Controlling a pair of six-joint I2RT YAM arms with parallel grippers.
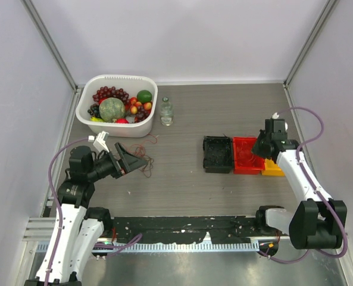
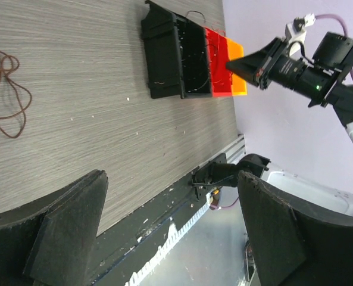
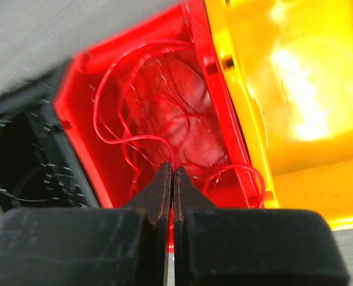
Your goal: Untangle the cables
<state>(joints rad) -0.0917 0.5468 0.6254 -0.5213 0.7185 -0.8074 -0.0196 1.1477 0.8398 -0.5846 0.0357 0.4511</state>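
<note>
Right claw (image 3: 169, 174) pressed fully together at the red cables (image 3: 141, 127) coiled in the red bin (image 3: 75, 116), probably sorting by colour, grip on a strand unconfirmed; left claw (image 2: 170, 179) gapes wide near 1 brown cable (image 2: 3, 71) lying loose on the table (image 2: 105, 119), probably the next pickup.

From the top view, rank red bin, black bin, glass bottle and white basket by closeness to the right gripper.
1. red bin, under the right gripper
2. black bin, just left
3. glass bottle, back centre
4. white basket, back left
</note>
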